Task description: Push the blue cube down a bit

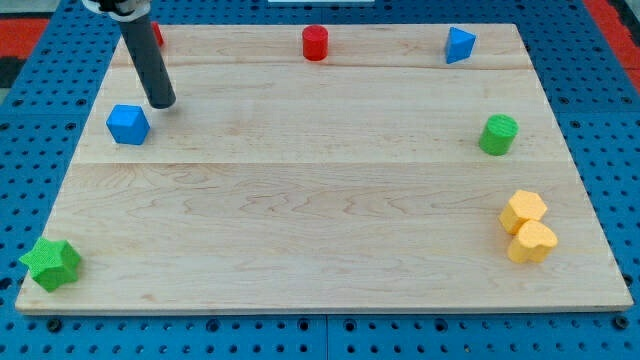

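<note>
The blue cube (128, 124) sits on the wooden board near its left edge, in the upper part of the view. My tip (163, 103) rests on the board just above and to the right of the blue cube, a small gap apart from it. The rod slants up to the view's top left.
A red block (156, 34) is partly hidden behind the rod at top left. A red cylinder (315, 43) and a blue triangular block (459, 45) stand along the top. A green cylinder (498, 134) is at right, two yellow blocks (527, 226) at lower right, a green star (52, 263) at bottom left.
</note>
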`<action>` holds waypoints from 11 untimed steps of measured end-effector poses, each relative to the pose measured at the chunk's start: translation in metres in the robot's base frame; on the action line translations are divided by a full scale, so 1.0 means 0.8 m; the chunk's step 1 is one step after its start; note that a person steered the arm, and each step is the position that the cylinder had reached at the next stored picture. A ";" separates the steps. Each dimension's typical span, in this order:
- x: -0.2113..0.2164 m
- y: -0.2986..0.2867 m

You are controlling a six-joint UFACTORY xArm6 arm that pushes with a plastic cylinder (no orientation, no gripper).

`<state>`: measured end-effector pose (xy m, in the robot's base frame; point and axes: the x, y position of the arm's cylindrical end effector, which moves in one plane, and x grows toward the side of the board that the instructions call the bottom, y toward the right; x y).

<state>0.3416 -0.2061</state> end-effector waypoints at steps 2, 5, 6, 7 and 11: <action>0.003 -0.035; 0.013 -0.039; 0.019 -0.039; 0.020 -0.039; 0.029 -0.050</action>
